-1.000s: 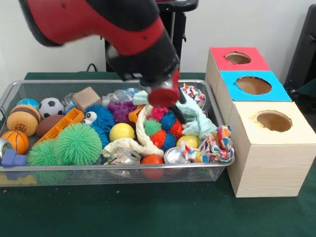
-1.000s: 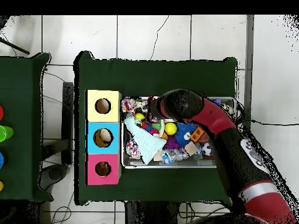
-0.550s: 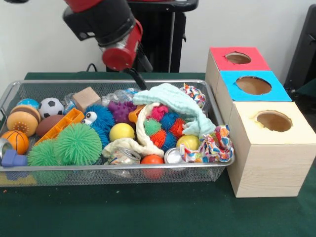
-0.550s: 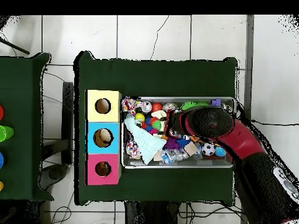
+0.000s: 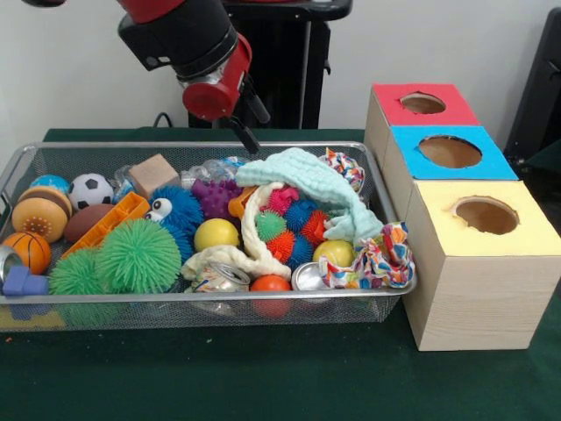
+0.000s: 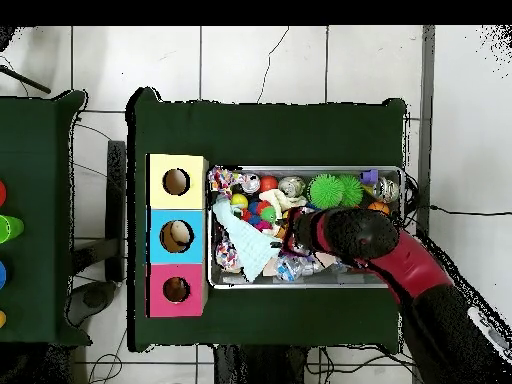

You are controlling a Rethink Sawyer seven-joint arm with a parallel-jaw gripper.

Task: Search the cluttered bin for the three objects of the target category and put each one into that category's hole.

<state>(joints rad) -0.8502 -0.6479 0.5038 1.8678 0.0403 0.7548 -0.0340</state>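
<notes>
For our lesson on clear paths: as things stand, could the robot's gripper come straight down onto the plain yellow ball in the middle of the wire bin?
Probably yes. The yellow ball lies uncovered on top; the gripper hangs above the bin's far side. The white rope and blue furry toy crowd its sides.

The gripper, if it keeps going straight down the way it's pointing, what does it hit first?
Most likely the light green cloth, draped over the spiky balls just below and right of the gripper. Depth is unclear, so it might meet the purple spiky ball instead.
</notes>
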